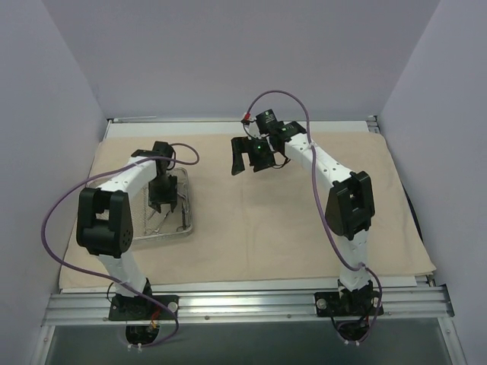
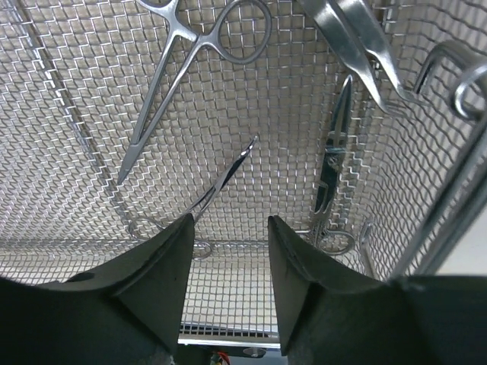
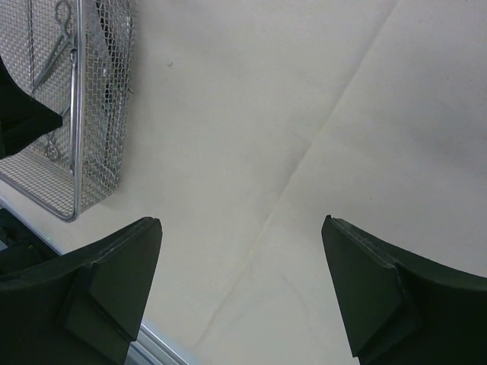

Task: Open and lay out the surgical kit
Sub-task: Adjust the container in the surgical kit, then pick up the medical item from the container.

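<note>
On the left part of the beige cloth wrap (image 1: 259, 228), near its left edge, the silver wire-mesh tray (image 1: 185, 217) sits flat, its long sides running away from the arm bases. Its raised rim stands close around the left gripper (image 1: 163, 205), which reaches down inside it. In the left wrist view thin metal instruments lie on the mesh floor: a ring-handled one (image 2: 199, 46) at upper left, a curved-tipped one (image 2: 228, 171) running down toward the left finger, and a darker one (image 2: 331, 163) to the right, near the tray's wall. The left gripper's fingers stand partly apart low over the mesh, with mesh showing through the gap and nothing clamped between them. Right of the tray a broad stretch of creased cloth spreads toward the right arm. The right gripper (image 1: 249, 163) hangs above the cloth's far middle, fingers spread wide and holding nothing. The cloth covers nearly the whole table, ending short of the metal rail (image 1: 251, 304) at the near edge; pale lilac walls (image 1: 243, 53) close in left, right and behind
</note>
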`<state>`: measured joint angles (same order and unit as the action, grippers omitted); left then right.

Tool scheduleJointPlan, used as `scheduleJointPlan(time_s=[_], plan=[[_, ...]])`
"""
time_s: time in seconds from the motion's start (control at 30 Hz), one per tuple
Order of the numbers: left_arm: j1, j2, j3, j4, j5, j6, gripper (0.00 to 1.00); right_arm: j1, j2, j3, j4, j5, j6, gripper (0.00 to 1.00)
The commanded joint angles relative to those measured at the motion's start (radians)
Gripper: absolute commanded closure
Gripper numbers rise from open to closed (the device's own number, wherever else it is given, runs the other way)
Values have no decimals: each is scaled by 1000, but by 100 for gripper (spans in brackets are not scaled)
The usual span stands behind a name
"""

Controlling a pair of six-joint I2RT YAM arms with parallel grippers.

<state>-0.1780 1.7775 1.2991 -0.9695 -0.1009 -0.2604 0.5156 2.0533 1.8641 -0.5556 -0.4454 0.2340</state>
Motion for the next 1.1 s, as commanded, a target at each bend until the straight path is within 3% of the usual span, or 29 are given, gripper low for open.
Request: scheduleJointPlan(time_s=[0.0,0.1,0.47,0.63,0.93,1.07], plan=[[-2,43,8,51,-37,-2,49,-11,-65,-31,-3,-1,-2,10],[0,78,26,54,-42,18,58,-20,-81,-59,3,1,1,10],[23,135,2,68,-51,53,64,-34,-102,-106,20,7,11,11],[32,140,-17,69,-39,59,80,-34,-94,-95,16,10,7,11],[35,91,14,11,-63,61,97,-37,-91,-100,34,11,24,10],[35,54,81,-38,-100,61,98,-37,-75,-83,37,13,31,11]])
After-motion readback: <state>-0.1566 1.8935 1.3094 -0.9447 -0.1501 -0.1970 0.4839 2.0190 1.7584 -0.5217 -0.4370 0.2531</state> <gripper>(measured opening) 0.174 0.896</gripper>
